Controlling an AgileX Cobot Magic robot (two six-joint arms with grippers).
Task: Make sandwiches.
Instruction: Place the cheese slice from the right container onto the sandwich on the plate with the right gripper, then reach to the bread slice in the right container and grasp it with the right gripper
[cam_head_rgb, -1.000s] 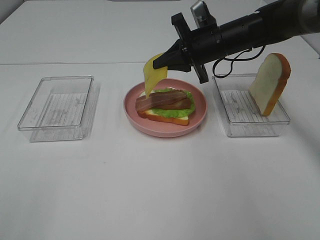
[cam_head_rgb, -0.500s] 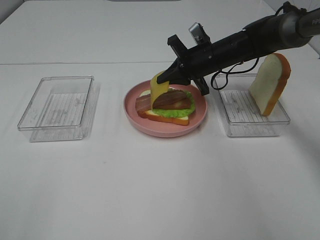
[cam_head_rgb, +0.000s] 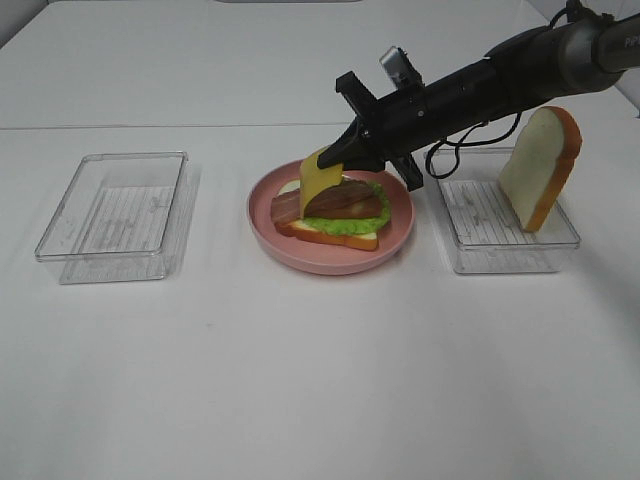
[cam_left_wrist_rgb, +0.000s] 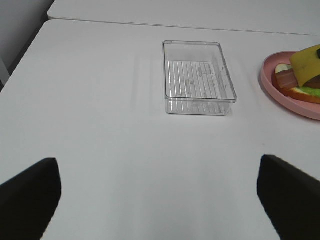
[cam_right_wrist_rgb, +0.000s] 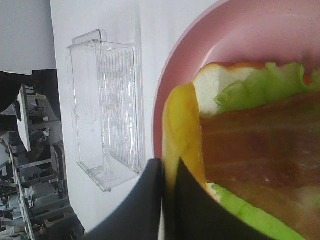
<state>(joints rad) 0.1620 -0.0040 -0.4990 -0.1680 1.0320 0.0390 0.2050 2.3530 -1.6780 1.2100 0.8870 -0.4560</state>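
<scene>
Two clear trays stand on the white worktop (cam_head_rgb: 300, 380), one on each side of a pink plate (cam_head_rgb: 268, 222). Left tray (cam_head_rgb: 113, 215) holds nothing visible; right tray (cam_head_rgb: 500, 215) carries one bread slice (cam_head_rgb: 540, 167) standing upright on its edge against the tray's far right corner.

Right arm (cam_head_rgb: 500, 80) reaches in from the upper right, across the right tray, ending over the plate's rear edge. Right claw (cam_head_rgb: 335, 155) is pinched shut on the upper edge of a yellow cheese square (cam_head_rgb: 320, 180); in the right wrist view the fingers (cam_right_wrist_rgb: 150, 200) meet on the cheese (cam_right_wrist_rgb: 182, 135).

Sandwich stack (cam_head_rgb: 330, 212) lies on the plate: bread at the bottom, green lettuce (cam_head_rgb: 345, 226) over it, brown bacon (cam_head_rgb: 350, 198) on top. Cheese hangs tilted from the claw, its lower edge touching the bacon on the stack's left half.

Left claw (cam_left_wrist_rgb: 160, 200) appears only as two dark fingertips, wide apart, with nothing between them, well clear of the left tray (cam_left_wrist_rgb: 197, 77).
</scene>
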